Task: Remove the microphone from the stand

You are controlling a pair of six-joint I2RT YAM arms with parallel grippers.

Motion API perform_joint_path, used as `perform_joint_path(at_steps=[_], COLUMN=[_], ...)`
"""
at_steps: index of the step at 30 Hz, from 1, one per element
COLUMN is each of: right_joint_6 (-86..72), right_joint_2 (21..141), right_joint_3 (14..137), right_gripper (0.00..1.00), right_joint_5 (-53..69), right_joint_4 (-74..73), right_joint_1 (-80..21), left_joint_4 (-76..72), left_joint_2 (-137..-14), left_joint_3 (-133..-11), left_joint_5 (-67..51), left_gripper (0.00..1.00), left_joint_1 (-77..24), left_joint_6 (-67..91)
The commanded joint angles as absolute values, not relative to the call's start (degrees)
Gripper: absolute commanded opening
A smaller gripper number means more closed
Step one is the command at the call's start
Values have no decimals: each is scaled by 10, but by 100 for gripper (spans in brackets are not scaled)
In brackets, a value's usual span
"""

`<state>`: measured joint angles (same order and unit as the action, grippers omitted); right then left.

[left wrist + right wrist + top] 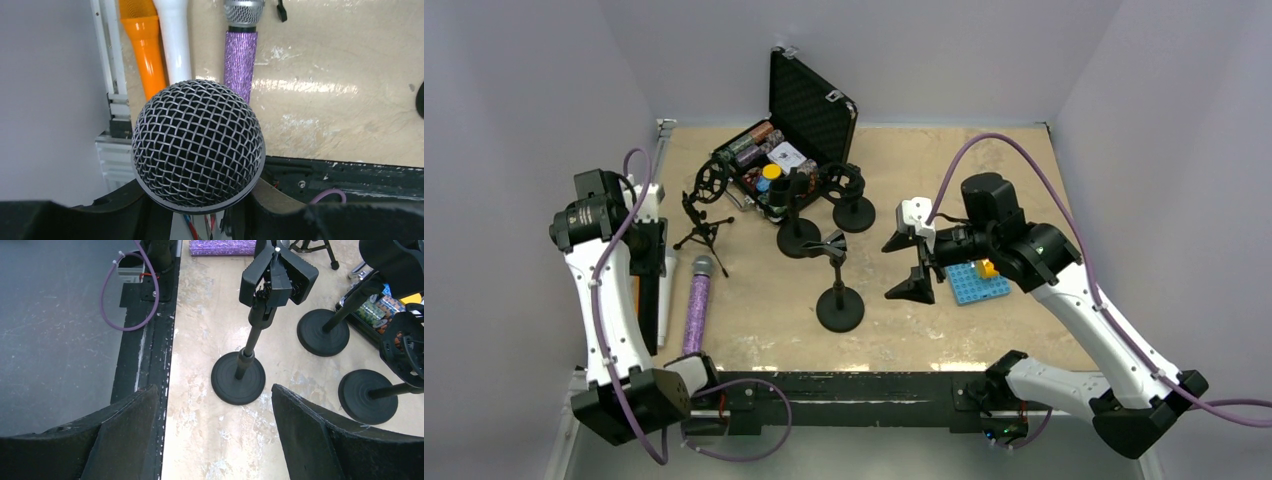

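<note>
At table's 8 o'clock edge: left gripper [197,207] pinches the mesh-headed microphone [197,145], well apart from the stand [839,300]. Right gripper [914,265] spread wide at stand's 3 o'clock.

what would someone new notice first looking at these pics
A mesh-headed microphone fills the left wrist view, gripped by the left gripper. On the left side of the table lies a glittery purple microphone, and at the back stands an open black case packed with small items. In the middle, the open right gripper faces a round-based stand whose clip is empty.
</note>
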<state>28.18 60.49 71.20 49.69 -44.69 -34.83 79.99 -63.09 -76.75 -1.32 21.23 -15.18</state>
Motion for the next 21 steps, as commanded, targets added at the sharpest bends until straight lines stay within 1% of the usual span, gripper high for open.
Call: perform_joint_path(at_steps=[1,9,12,17,21], right_joint_6=[289,294,298,297,297], right_joint_2=[586,572,572,573,578], right_joint_3=[709,702,702,702,707], right_gripper=[87,87,87,86,87], right_joint_5=[481,463,458,460,459], right_joint_4=[-445,-446,-447,-447,-456], right_joint_1=[-348,-348,-347,-346,-345], left_joint_4=[749,725,719,673,637], left_joint_2=[-666,-731,-731,-707,-698], left_joint_3=[-770,-760,-754,-705,-660], left_joint_5=[-68,-89,-83,-7,23], left_gripper=[0,0,0,0,0], left_joint_1=[224,224,224,224,224], left_joint_6=[-133,-95,-85,-127,-154])
